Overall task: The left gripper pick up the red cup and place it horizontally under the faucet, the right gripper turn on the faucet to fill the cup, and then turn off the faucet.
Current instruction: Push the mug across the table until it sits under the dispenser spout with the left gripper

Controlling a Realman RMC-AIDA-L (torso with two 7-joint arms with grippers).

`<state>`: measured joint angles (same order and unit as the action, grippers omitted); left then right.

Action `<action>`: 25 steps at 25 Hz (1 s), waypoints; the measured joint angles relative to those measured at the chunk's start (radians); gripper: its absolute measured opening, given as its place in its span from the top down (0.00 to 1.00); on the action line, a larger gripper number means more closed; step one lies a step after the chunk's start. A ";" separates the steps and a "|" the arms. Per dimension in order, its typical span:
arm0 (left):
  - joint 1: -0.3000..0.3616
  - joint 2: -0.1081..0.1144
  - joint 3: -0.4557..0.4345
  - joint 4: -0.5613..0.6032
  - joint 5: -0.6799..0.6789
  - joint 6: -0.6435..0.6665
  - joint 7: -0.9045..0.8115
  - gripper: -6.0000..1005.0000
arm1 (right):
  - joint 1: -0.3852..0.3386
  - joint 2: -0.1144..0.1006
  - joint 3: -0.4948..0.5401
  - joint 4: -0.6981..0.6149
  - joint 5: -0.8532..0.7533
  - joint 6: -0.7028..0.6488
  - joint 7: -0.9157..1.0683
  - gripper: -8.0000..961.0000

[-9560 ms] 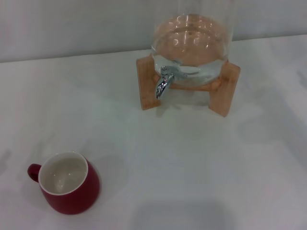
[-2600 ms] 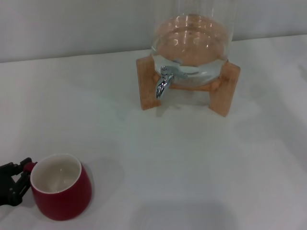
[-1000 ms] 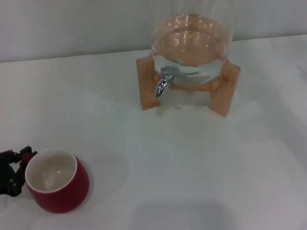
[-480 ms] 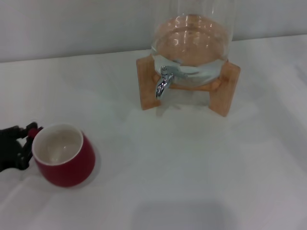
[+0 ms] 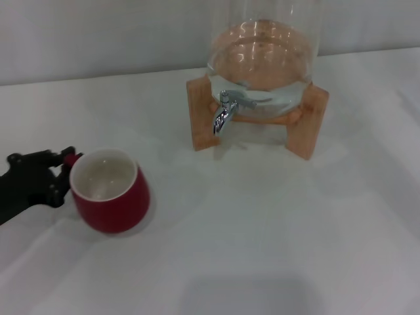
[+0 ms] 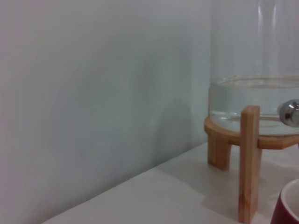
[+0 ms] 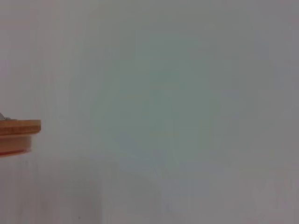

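The red cup [image 5: 111, 194] stands upright with its white inside showing, at the left of the white table [image 5: 262, 230]. My left gripper [image 5: 62, 176] reaches in from the left edge and is shut on the cup's small handle. The chrome faucet [image 5: 224, 113] juts from the glass water dispenser [image 5: 262, 62] at the back, well to the right of and beyond the cup. In the left wrist view the cup's rim [image 6: 290, 207] shows at the corner and the faucet's chrome end [image 6: 290, 112] at the edge. The right gripper is out of view.
The dispenser rests on a wooden stand [image 5: 307, 123] near the grey back wall; its leg shows in the left wrist view [image 6: 249, 161] and a piece of it in the right wrist view [image 7: 16, 135].
My left gripper came in from the left, took the cup by its handle, and has carried it back and to the right, toward the faucet.
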<state>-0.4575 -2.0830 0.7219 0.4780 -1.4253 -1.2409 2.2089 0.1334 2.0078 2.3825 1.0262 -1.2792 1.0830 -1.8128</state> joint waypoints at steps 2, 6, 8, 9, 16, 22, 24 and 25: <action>-0.013 0.000 0.017 -0.003 0.001 0.013 0.000 0.86 | 0.000 0.000 -0.003 0.000 0.000 0.000 0.000 0.34; -0.044 0.000 0.074 -0.004 -0.003 0.052 -0.002 0.86 | -0.003 0.000 -0.003 -0.001 0.000 0.003 -0.001 0.34; -0.057 -0.001 0.092 -0.004 -0.004 0.070 -0.006 0.86 | -0.004 0.000 -0.003 -0.002 0.000 0.006 -0.002 0.34; -0.061 -0.001 0.097 -0.004 -0.004 0.075 -0.006 0.86 | -0.005 0.000 -0.004 -0.003 0.000 0.009 -0.002 0.34; -0.107 -0.002 0.105 -0.026 -0.006 0.098 -0.009 0.86 | -0.006 0.000 -0.003 -0.008 0.000 0.014 -0.003 0.34; -0.158 -0.002 0.113 -0.063 -0.006 0.129 -0.007 0.86 | -0.002 0.000 -0.003 -0.008 0.000 0.015 -0.005 0.34; -0.175 -0.003 0.116 -0.077 -0.006 0.138 -0.004 0.86 | -0.002 0.000 -0.003 -0.008 0.000 0.016 -0.006 0.34; -0.184 -0.003 0.117 -0.085 -0.006 0.142 -0.003 0.86 | -0.002 0.000 -0.003 -0.008 0.000 0.016 -0.007 0.34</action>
<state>-0.6417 -2.0862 0.8386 0.3934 -1.4314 -1.0985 2.2060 0.1314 2.0079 2.3793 1.0181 -1.2794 1.0985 -1.8195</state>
